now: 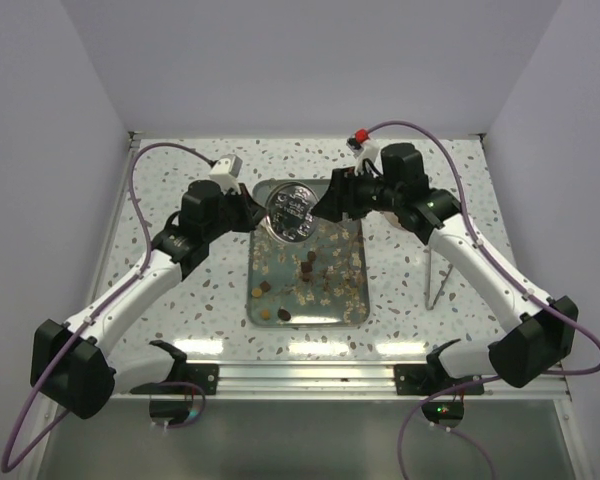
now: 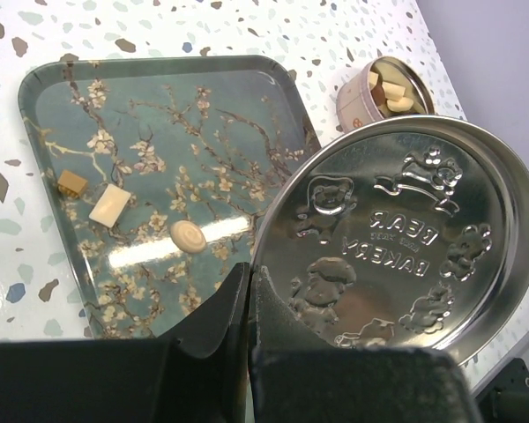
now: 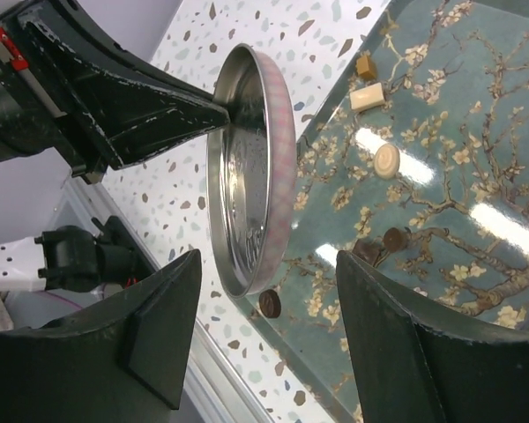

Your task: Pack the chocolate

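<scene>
My left gripper [image 2: 249, 269] is shut on the rim of a round silver tin lid [image 2: 397, 238] embossed with bears, and holds it tilted above the far end of the blossom-patterned tray [image 2: 159, 63]. Chocolate lies on the tray: a cream oval [image 2: 189, 236], a cream square [image 2: 109, 204], a tan cube [image 2: 71, 182] and several dark pieces [image 1: 310, 270]. A small pink tin [image 2: 383, 88] beyond the tray holds cream pieces. My right gripper [image 3: 266, 260] stands open, its fingers on either side of the lid's [image 3: 247, 167] lower edge without touching it. A dark round chocolate [image 3: 270, 304] lies below.
The tray [image 1: 258, 310] sits mid-table on a speckled surface between the two arms. A thin wire stand [image 1: 440, 280] is to the right of it, under the right arm. White walls close in the left, right and back.
</scene>
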